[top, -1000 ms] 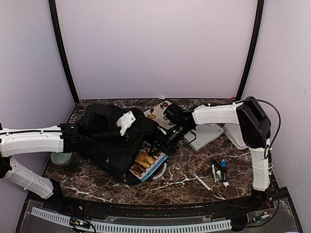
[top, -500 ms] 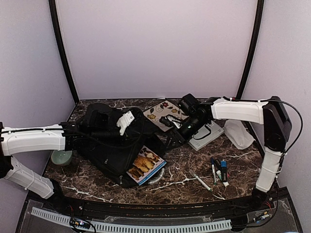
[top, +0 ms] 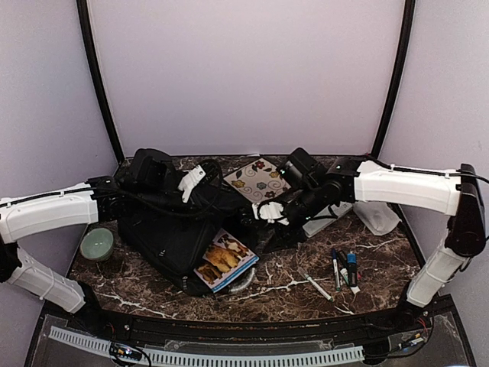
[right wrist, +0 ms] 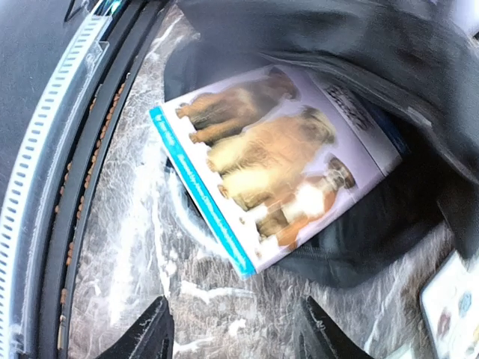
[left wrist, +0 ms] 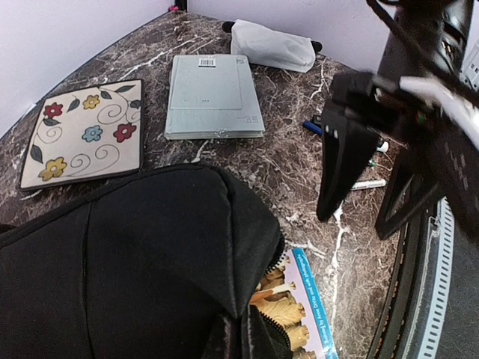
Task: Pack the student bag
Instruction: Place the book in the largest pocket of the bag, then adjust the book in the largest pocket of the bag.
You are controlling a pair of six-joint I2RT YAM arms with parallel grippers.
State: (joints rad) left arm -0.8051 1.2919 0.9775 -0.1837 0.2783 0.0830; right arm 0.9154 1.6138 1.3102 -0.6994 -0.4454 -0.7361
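The student bag [top: 172, 229] lies left of centre, black. My left gripper [top: 163, 188] is shut on the bag's upper fabric [left wrist: 150, 254] and holds the zipped mouth lifted. Its fingers are buried in the cloth in the left wrist view. A dog picture book [top: 226, 260] [right wrist: 277, 161] sticks halfway out of that mouth. My right gripper [top: 267, 229] [right wrist: 238, 333] hangs open over the marble just right of the book, with nothing between its fingers [left wrist: 340, 149].
A flowered square plate [top: 256, 180] [left wrist: 82, 134] and a grey flat case [top: 330, 214] [left wrist: 213, 93] lie behind the bag. A white pouch [top: 376, 215] sits at far right, several markers [top: 344, 267] at front right, and a green bowl [top: 97, 243] at left.
The right gripper let go of the book, drew back to the right, then stayed beside the bag's mouth. The left gripper raised the bag's top. The book stayed in the opening.
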